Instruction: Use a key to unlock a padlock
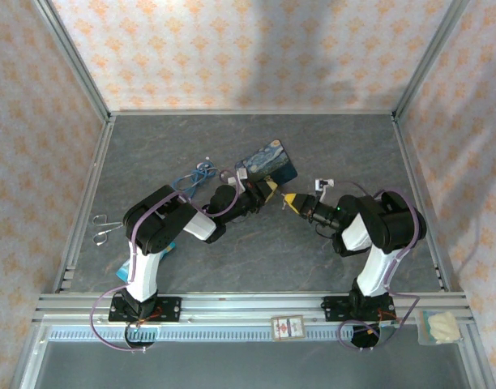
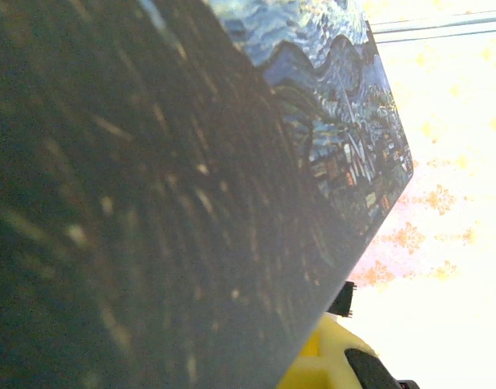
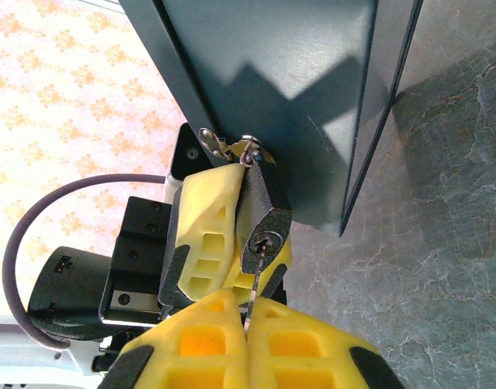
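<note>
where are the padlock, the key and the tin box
padlock [image 3: 264, 212]: right wrist view, black body above the keyhole
key [image 3: 254, 285]: right wrist view, thin blade
tin box [image 1: 268, 164]: top view, painted lid

White-black arms [image 1: 143, 271], yellow pads [image 3: 211, 185], purple cables [image 3: 118, 179]

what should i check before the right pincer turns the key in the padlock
1. Key in keyhole: ok. The blade of the thin silvery metal key meets the keyhole of the small black padlock.
2. Key depth: cannot tell how far in it sits.
3. Right pincer grip: ok, shut on the key.
4. Left pincer bracing: ok, its yellow fingers clamp the padlock body.
5. Shackle free: not ok. The thin metal shackle is hooked onto the blue painted tin box.
</note>
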Controlling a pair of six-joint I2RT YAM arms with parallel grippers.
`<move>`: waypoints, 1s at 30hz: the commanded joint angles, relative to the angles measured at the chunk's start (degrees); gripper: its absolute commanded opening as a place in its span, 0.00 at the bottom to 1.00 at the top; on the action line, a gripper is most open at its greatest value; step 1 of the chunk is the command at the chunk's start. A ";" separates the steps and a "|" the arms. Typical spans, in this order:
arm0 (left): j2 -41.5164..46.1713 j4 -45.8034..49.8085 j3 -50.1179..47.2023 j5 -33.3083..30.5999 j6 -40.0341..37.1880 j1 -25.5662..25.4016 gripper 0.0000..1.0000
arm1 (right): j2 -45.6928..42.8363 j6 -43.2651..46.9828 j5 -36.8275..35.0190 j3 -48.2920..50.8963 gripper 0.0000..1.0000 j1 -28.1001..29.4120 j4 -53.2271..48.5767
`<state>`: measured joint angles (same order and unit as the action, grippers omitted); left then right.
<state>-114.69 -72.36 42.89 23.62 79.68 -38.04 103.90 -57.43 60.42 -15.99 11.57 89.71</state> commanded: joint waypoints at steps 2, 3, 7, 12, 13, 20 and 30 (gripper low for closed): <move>0.26 -5.01 0.17 0.93 0.92 -0.96 0.00 | 1.08 -0.49 -0.67 -1.96 0.00 -0.11 17.62; 0.26 -5.20 0.22 0.99 1.09 -0.93 0.00 | 1.33 -0.43 -0.81 -2.11 0.00 -0.06 17.63; 0.38 -5.46 0.81 1.60 1.83 -1.26 0.00 | 1.92 -0.32 -0.09 -3.10 0.00 0.20 17.65; 0.83 -5.61 1.55 3.14 2.52 -2.01 0.00 | 3.89 -0.12 2.13 -4.51 0.00 0.38 17.64; 0.87 -5.69 1.66 3.69 2.80 -2.20 0.00 | 4.70 -0.31 3.44 -5.34 0.00 0.36 17.66; 1.59 -10.88 0.61 5.57 7.07 -2.29 0.00 | 7.20 2.37 8.25 -7.31 0.00 0.13 17.06; 3.39 -10.61 -0.44 8.71 5.99 -2.01 0.00 | 3.96 14.07 12.59 -10.04 0.00 -3.20 -1.93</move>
<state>-114.61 -74.59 42.85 22.76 84.18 -37.71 109.60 -49.32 72.29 -24.14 8.75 90.06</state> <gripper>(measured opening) 0.051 0.045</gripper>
